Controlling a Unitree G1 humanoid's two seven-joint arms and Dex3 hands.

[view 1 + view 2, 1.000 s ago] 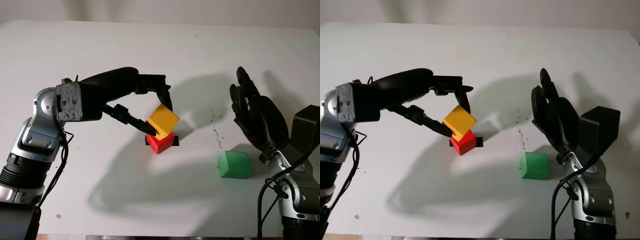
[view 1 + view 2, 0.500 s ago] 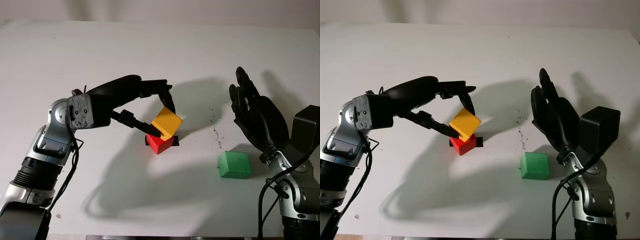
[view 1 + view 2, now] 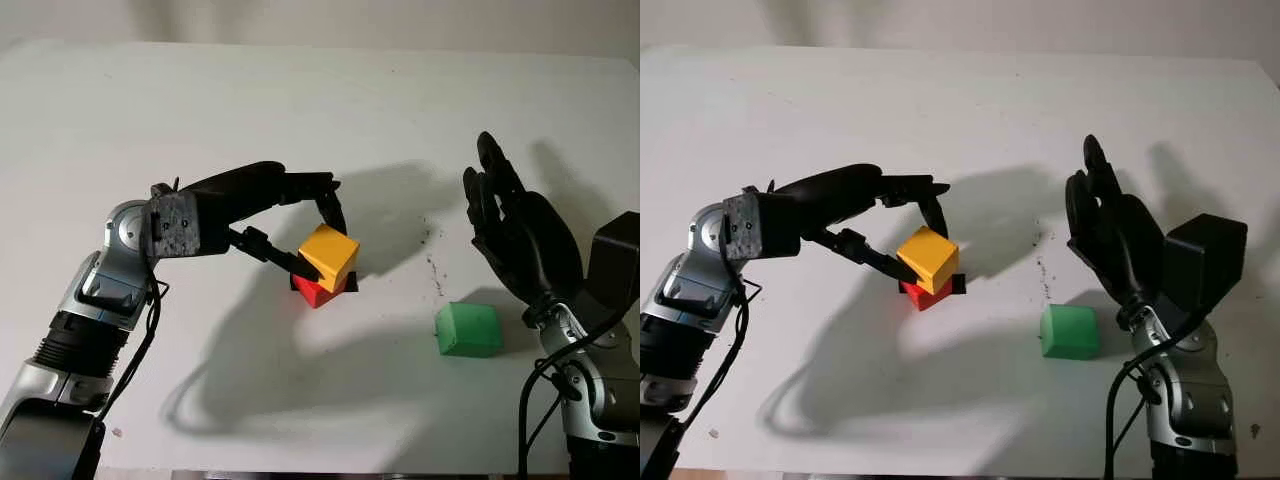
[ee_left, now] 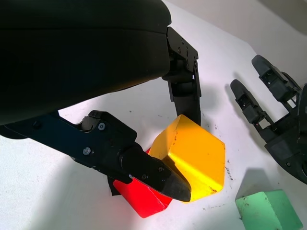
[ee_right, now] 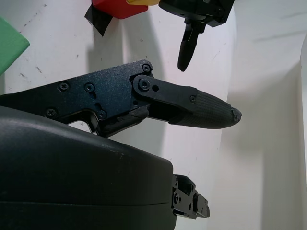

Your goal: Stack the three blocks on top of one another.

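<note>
The left hand (image 3: 312, 235) grips the yellow block (image 3: 329, 257), seating it on the red block (image 3: 316, 291); next comes letting go squarely, while the open right hand (image 3: 515, 235) hovers beside the green block (image 3: 468, 329).

yellow block (image 3: 328, 256): I see smooth, matt faces with a few dark scuffs, pinched in my left hand (image 3: 300, 228).
red block (image 4: 140, 199): under the yellow one, smooth with a slight sheen.
green block (image 3: 468, 330): near my right hand (image 3: 520, 240), matt, speckled with dark marks.
hands: black plastic, matt shells; the fingertips (image 5: 211, 110) look finely textured.
forearms (image 3: 85, 300): silvery metal, satin finish.
table (image 3: 300, 100): white, matt, with small dark specks.
</note>
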